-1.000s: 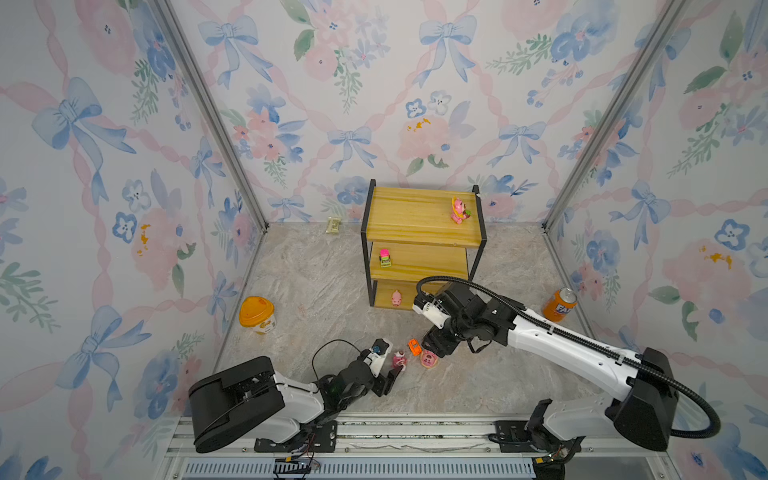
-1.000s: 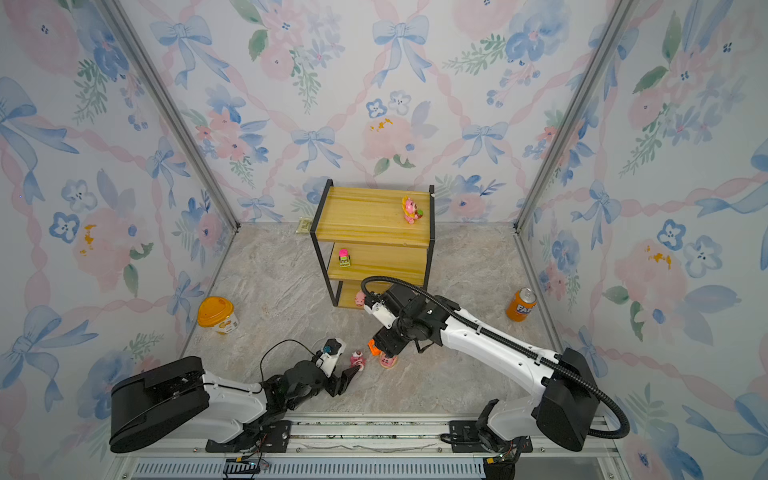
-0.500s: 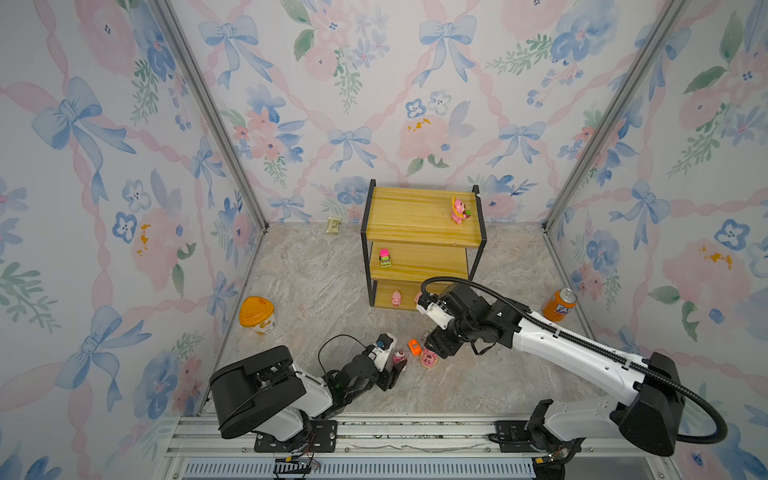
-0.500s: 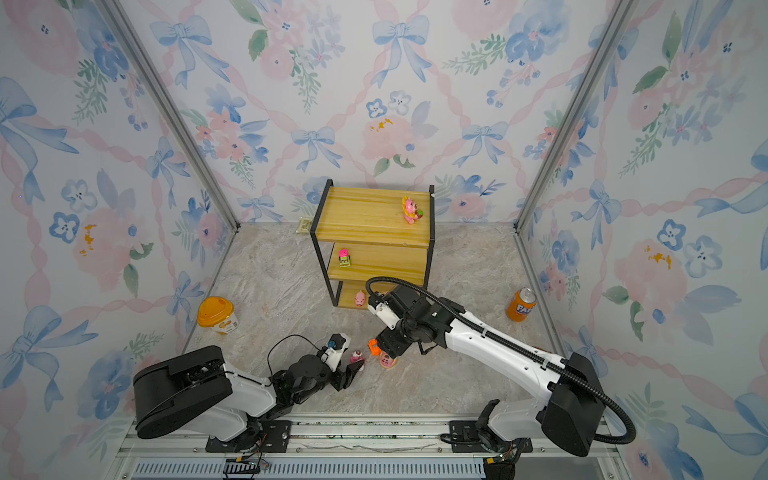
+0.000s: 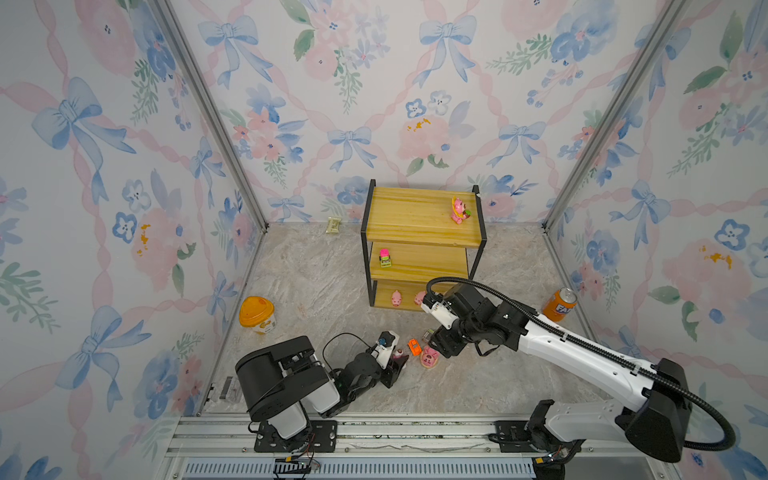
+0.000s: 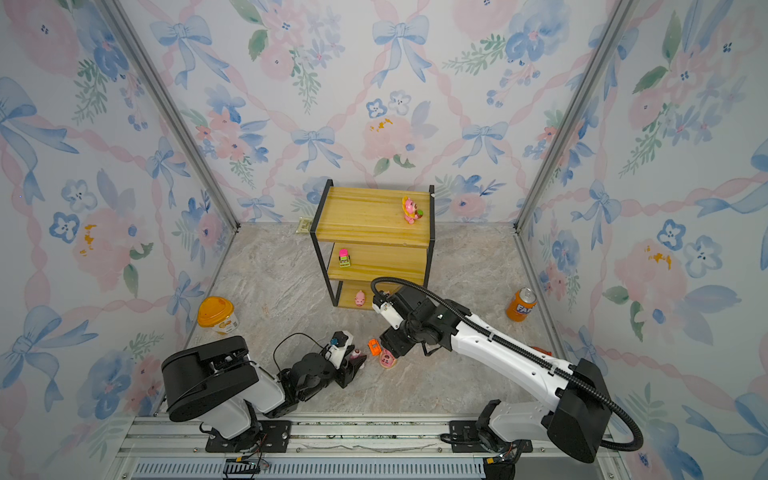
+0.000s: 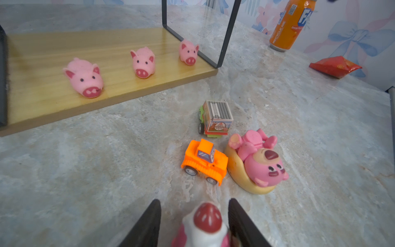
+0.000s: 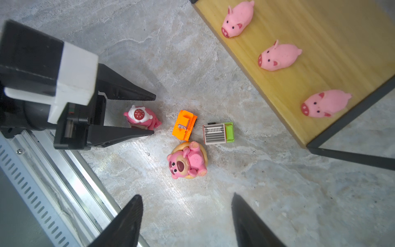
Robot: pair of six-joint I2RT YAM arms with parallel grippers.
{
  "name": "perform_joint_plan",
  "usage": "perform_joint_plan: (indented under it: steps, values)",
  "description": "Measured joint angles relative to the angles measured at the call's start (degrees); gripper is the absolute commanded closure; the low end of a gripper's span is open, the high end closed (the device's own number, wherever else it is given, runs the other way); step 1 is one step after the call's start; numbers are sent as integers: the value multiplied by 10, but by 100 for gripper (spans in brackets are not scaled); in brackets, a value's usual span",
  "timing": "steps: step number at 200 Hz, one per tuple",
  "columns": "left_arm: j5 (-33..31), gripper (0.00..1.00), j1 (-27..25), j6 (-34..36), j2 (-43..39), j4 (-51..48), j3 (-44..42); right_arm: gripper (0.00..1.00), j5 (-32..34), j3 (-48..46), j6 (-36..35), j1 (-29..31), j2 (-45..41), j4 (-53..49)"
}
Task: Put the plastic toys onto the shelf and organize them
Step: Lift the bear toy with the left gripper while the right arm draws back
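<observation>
Left claw (image 8: 154, 114) narrowed around figurine (image 8: 140, 116).

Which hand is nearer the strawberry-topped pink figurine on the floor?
Left. The left hand straddles the strawberry-topped figurine; the right hand hangs apart, above the reclining bear toy.

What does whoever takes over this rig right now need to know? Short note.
Left end effector: open, straddling the capped figurine on the table. A gap shows on one side, so it is not yet clamped.
Right end effector: open, empty, above the bear figurine.
Done: three pigs on the bottom board of the shelf, pink-green car on the middle board, third figurine on top.
Left: capped figurine, bear figurine, orange car and grey-green car, all on the table in front of the shelf.
</observation>
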Motion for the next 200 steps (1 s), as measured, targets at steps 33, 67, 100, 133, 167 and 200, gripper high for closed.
perform_joint_plan:
  steps: [33, 67, 100, 133, 167, 200]
  values:
    - [-15, 63, 0, -8, -1, 2, 0, 33, 7, -1, 5, -3, -13, -2]
    - [-30, 67, 0, -11, -12, -5, -1, 34, 12, -1, 10, -7, -32, -6]
    - [-31, 69, 0, -11, -31, -29, 8, 34, 15, -3, 19, -20, -61, -7]
    - [-45, 70, -2, -9, -90, -89, 44, 35, 19, -10, 29, -39, -105, -8]
    - [-59, 71, -12, 9, -167, -224, 133, 35, 26, -12, 40, -58, -142, -9]
    - [-76, 71, -16, 28, -226, -335, 221, 35, 30, -12, 47, -70, -164, -13]
